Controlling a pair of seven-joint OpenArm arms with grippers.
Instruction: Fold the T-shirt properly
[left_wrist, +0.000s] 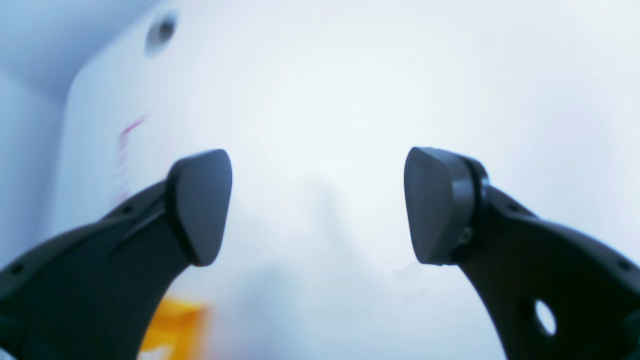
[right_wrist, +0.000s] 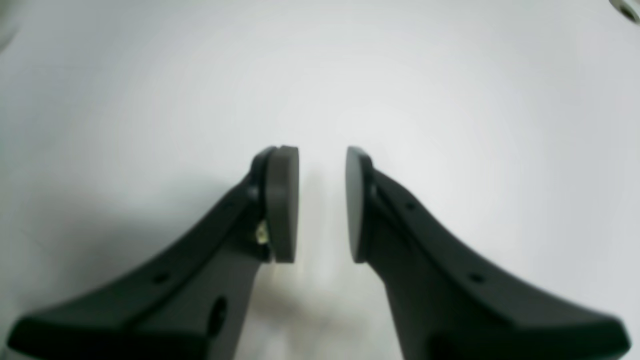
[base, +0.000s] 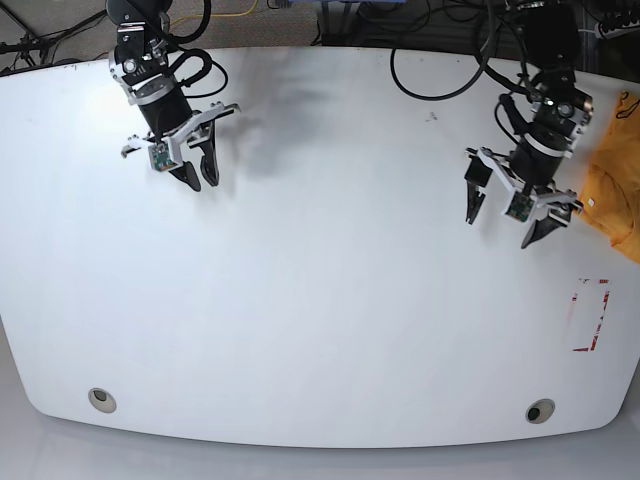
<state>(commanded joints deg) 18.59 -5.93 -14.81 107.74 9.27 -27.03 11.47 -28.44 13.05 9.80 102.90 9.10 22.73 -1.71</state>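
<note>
The white table fills the base view. The T-shirt is cut off by the frame edge, only a crumpled orange part showing just beside the left gripper, whose jaws are spread wide and empty. The right gripper, well apart, holds 2 pads slightly parted, gripping nothing.

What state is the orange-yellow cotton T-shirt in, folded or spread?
Neither: the orange-yellow cotton T-shirt lies bunched at the white table's edge, partly out of frame. Both grippers are open, holding nothing.

Orange-yellow T-shirt, crumpled, at table's right edge
</note>
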